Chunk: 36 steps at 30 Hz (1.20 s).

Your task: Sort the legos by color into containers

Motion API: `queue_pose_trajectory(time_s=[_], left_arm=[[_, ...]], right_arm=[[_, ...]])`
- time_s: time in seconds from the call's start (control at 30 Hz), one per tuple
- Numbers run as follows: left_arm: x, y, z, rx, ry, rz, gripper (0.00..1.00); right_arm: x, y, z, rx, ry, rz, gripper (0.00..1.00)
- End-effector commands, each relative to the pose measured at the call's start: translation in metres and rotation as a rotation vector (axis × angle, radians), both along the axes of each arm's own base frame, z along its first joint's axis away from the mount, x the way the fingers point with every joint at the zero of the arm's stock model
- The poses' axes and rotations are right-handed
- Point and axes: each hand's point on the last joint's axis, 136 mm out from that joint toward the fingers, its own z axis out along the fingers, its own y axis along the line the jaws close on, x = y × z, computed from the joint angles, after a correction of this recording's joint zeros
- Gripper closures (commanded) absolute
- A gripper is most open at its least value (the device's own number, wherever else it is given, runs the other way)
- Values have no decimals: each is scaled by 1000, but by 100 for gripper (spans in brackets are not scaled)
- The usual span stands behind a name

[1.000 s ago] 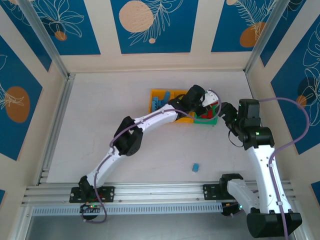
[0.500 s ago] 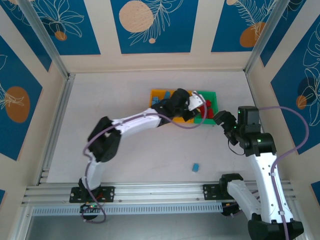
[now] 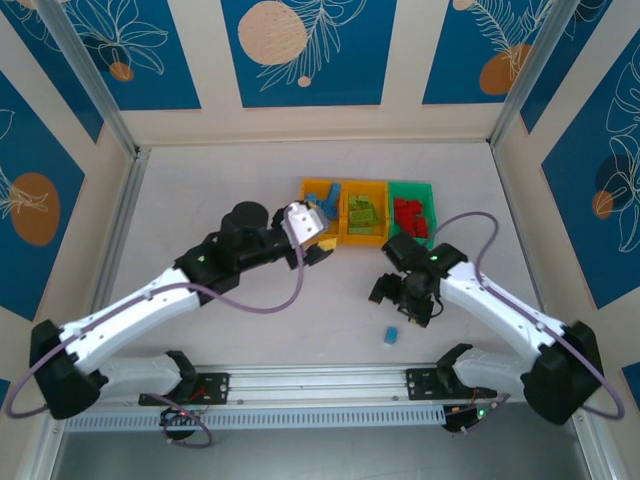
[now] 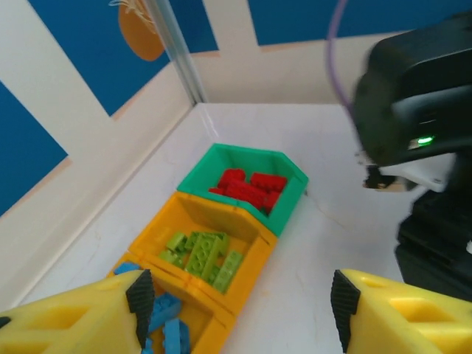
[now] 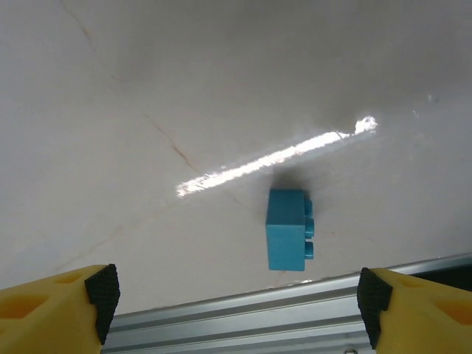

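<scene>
Small light-blue studded plastic brick [image 5: 286,237] just ahead of wide-open, empty right gripper [image 5: 237,299], slightly right of centre (long axis crosswise to closing line).

Bright even light, glare streak on the table [image 5: 273,158] (right arm [image 4: 413,96] soft, unfocused)

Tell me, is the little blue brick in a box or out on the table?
Out. The blue brick lies alone on the white table, by the metal rail, apart from the three bins.
</scene>
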Motion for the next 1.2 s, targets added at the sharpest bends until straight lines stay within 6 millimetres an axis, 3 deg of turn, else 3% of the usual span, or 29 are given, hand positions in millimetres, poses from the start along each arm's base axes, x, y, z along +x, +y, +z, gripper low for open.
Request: queue_pose_trajectory(time_s=[0.0, 0.1, 0.23, 0.37, 0.53, 0.7, 0.8, 0.9, 1.07, 1.17], left_arm=[[-38, 17, -36, 124, 69, -134, 31], [-69, 31, -43, 181, 117, -235, 29], [-92, 54, -54, 256, 131, -276, 26], [-92, 64, -63, 280, 109, -245, 20], [-89, 60, -65, 275, 120, -246, 17], [-86, 58, -67, 272, 124, -234, 15], [-85, 60, -63, 256, 111, -216, 14], [-83, 63, -56, 231, 87, -193, 13], [-70, 67, -51, 216, 68, -110, 0], [-58, 71, -48, 205, 65, -28, 0]], right_arm=[[-13, 3, -19, -40, 80, 9, 13], [-16, 8, -34, -63, 126, 46, 17], [-23, 13, -51, -61, 172, 51, 29], [-30, 10, -59, -77, 196, 45, 40], [-35, 5, -62, -95, 203, 42, 49], [-25, 4, -43, -85, 131, 39, 71], [2, 13, -9, -38, -23, 56, 76], [47, 35, 30, 47, -215, 120, 76], [145, 83, 93, 95, -478, 279, 76], [202, 100, 107, 59, -551, 319, 76]])
